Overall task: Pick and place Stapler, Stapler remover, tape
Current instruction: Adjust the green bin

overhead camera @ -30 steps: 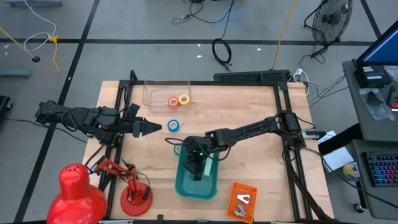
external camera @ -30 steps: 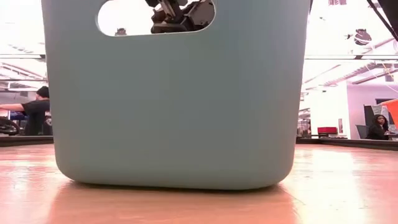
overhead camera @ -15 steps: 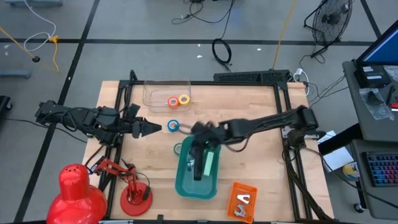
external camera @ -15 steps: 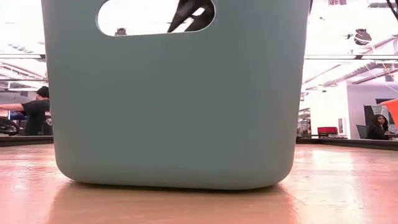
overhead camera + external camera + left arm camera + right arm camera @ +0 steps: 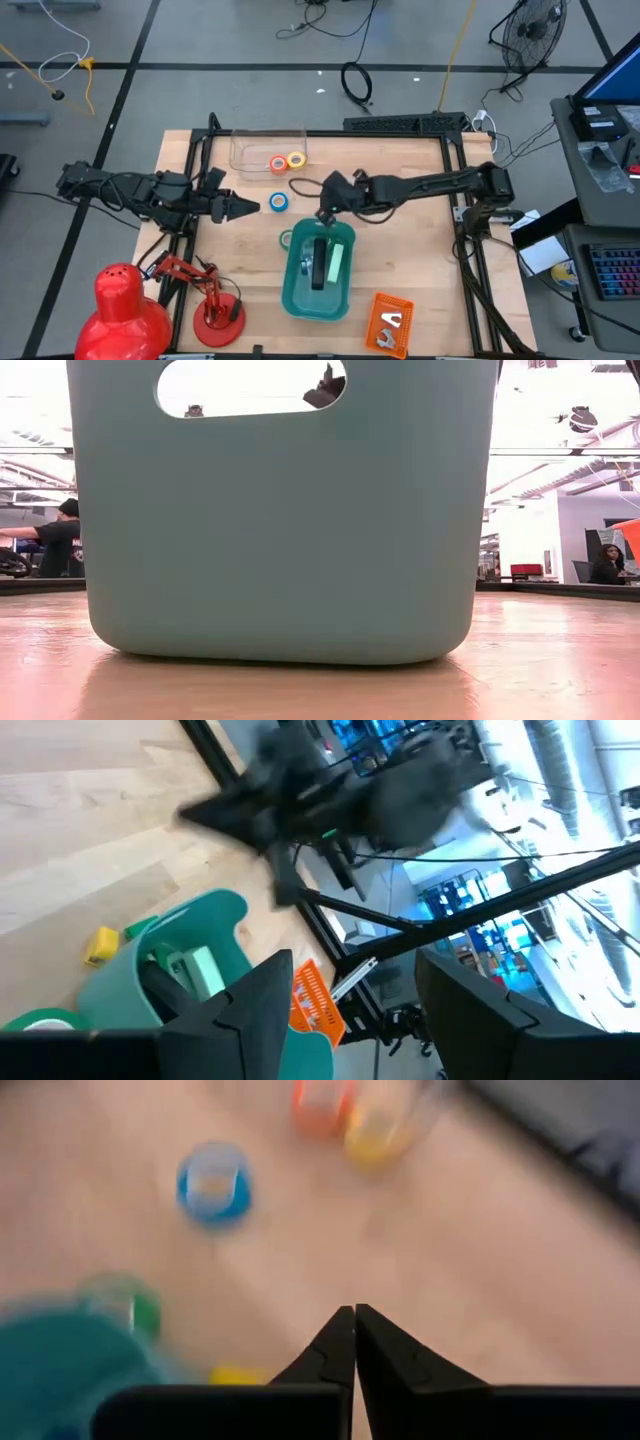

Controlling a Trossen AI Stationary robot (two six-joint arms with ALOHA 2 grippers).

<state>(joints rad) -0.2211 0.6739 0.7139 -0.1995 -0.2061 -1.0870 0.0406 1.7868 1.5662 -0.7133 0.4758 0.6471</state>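
Observation:
My right gripper [image 5: 324,203] is shut and moves above the table just beyond the far rim of the teal bin [image 5: 296,296]. Its closed fingertips [image 5: 354,1316] touch nothing. A dark long object [image 5: 318,264] and a pale green one [image 5: 336,262] lie in the bin; which of them is the stapler, I cannot tell. The blue tape [image 5: 279,202] lies on the wood, and the green tape [image 5: 287,239] sits by the bin's far left corner. The orange tape [image 5: 278,164] and yellow tape [image 5: 296,159] lie in a clear tray. My left gripper [image 5: 246,206] waits open left of the blue tape.
The clear tray [image 5: 250,150] stands near the far edge. An orange basket [image 5: 378,305] with pale pieces sits near the near right corner. A red desk lamp [image 5: 130,305] stands at the near left. A small yellow block [image 5: 236,1375] lies by the bin. People sit beyond the table.
My right gripper has risen out of the teal bin and moved toward the table's far edge, still moving just past the bin's far rim. The dark object and the green one stay lying in the bin. My left arm has kept still.

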